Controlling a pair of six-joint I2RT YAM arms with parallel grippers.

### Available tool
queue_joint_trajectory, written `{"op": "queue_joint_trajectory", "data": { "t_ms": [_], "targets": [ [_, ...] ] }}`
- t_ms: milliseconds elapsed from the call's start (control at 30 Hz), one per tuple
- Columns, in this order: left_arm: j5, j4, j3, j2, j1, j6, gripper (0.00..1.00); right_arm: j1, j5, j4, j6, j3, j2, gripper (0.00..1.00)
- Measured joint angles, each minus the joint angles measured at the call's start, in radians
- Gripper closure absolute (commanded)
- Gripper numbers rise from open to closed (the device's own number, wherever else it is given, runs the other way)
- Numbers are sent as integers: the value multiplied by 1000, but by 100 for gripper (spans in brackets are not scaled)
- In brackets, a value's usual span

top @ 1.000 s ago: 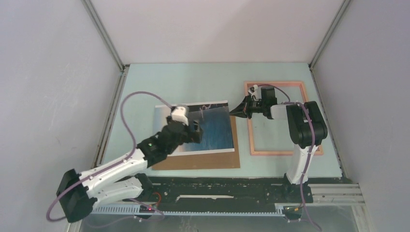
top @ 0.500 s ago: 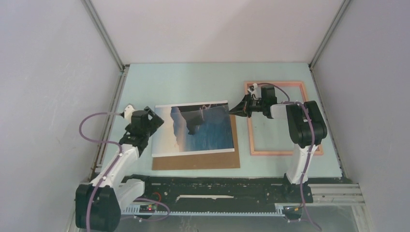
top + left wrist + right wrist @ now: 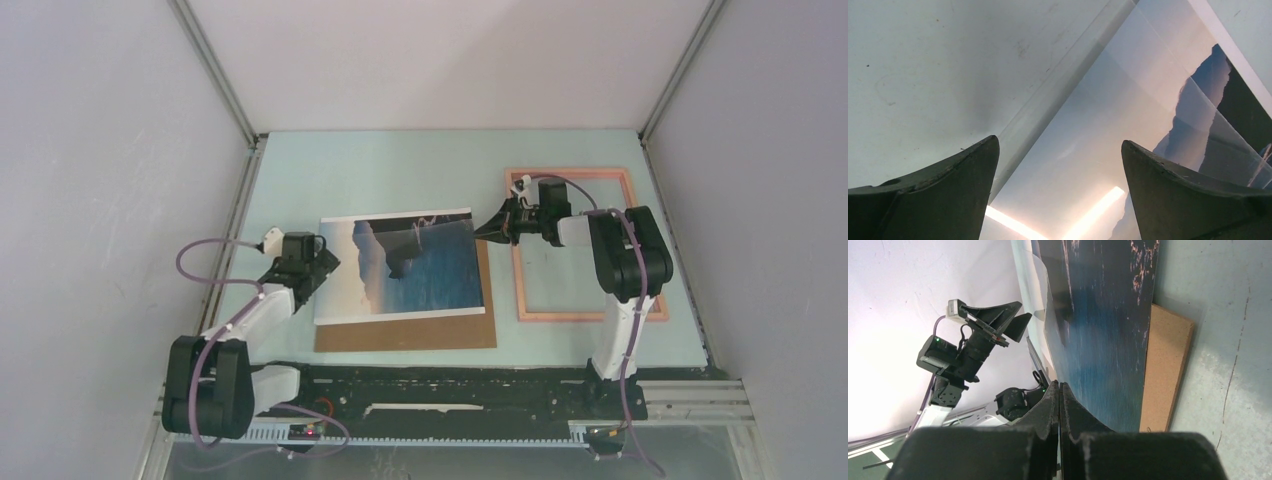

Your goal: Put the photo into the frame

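The photo (image 3: 400, 265), a print of blue sea and dark cliff with a white border, lies over a brown cardboard sheet (image 3: 410, 332) at mid table. My right gripper (image 3: 484, 229) is shut above the photo's right edge near its far corner; in the right wrist view the gripper (image 3: 1059, 384) has its fingers pressed together above the photo's (image 3: 1098, 340) edge. The salmon-pink frame (image 3: 560, 316) lies flat to the right, under the right arm. My left gripper (image 3: 320, 262) stands open at the photo's left edge; in the left wrist view this gripper (image 3: 1059, 141) has the photo's pale sky (image 3: 1108, 110) and some bare table under it.
The cardboard (image 3: 1163, 370) sticks out beyond the photo's near and right sides. Grey walls close in the pale green table (image 3: 400, 170) on the left, back and right. A black rail (image 3: 450, 385) with the arm bases runs along the near edge.
My left arm has swung left off the middle of the photo and now sits at its left edge, gripper still open. The right arm and the photo have not moved.
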Motion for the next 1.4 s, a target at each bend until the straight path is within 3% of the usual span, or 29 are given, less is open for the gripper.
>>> {"op": "queue_joint_trajectory", "data": {
  "t_ms": [400,733,1000,1067,1300,1400],
  "targets": [
    [88,55,-27,6,17,-45,0,2,-4,6,-2,0,4,99],
    [158,216,-66,39,60,-88,1,24,16,-10,-28,0,4,70],
    [177,274,-85,39,64,-90,1,45,36,-33,-74,1,4,65],
    [182,280,-86,39,64,-89,1,53,40,-40,-95,2,4,66],
    [212,294,-90,34,64,-61,0,55,61,-98,-177,2,4,90],
    [235,277,-96,-11,57,-25,0,52,52,-90,-175,2,4,96]
  ]
}}
